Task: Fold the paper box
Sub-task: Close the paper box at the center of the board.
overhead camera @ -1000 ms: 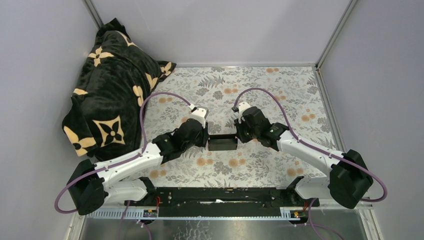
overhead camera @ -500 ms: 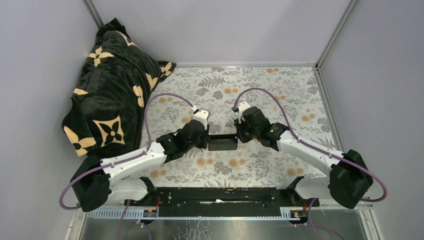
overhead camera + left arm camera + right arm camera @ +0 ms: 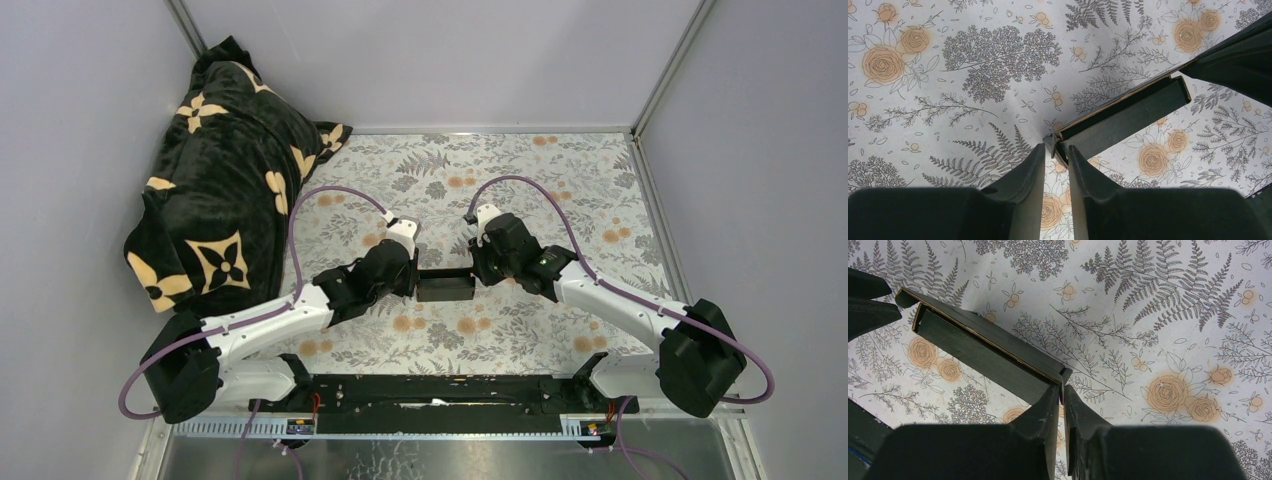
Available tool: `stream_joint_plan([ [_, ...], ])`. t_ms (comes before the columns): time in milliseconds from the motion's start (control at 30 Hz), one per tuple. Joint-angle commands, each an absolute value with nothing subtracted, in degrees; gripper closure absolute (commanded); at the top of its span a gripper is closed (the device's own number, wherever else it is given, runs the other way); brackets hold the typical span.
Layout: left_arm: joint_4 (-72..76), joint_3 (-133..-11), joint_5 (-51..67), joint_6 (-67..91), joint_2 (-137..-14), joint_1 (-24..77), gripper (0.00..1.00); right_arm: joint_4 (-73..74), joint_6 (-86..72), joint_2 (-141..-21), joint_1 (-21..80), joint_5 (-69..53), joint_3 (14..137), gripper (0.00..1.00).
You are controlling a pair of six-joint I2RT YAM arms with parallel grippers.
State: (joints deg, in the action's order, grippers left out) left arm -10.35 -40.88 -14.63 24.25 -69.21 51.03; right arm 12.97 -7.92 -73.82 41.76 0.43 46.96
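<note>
**Box pinched at both ends, closing folds yet to finish**

We judge the task to be well along. The paper box (image 3: pixel 445 286) already reads as a slim long body, not a flat sheet, and it lies crosswise at the middle of the bench (image 3: pixel 560 180), between the two arms. The black flowered blanket (image 3: pixel 220 190) is heaped well apart at the far left and plays no part.

The step in hand looks to us like a two-ended hold that steadies the box while its last panels are closed. In both wrist views a brown raw edge runs the length of the box where one long wall stands apart from the other. That gap is still open.

The left jaws are drawn in to a narrow gap, and the left end tab of the box sits in that gap right at the tips. It appears to be clamped, though the contact is hard to confirm. The right jaws are almost fully together, nipping a thin tab at the right end of the box. The long body runs away from each pair of tips towards the other arm.

We cannot tell whether the box rests on the bench or hangs just above it.

The next move calls for one side to hold firm while the other lets go and presses the loose panel home. Thin card will buckle if both arms pull or twist at once.
</note>
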Motion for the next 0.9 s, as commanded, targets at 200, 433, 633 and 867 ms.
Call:
stream_joint_plan([
  [200, -6.77, -40.79, -15.9, 23.19, -69.43, 51.38, 0.75, 10.81, -8.0, -72.33, 42.46, 0.18, 46.84, 0.85],
  [433, -6.72, -40.91, -15.85, 23.13, -69.78, 51.36, 0.76, 10.73, -8.04, -72.34, 42.51, -1.1, 46.75, 0.85],
  [633, -6.51, -41.14, -15.65, 23.03, -70.44, 51.41, 0.77, 10.61, -8.0, -72.33, 42.48, -1.19, 46.63, 0.85],
  [867, -6.64, -41.15, -15.94, 23.01, -70.36, 51.41, 0.79, 10.59, -8.04, -72.33, 42.58, -1.28, 46.61, 0.85],
])
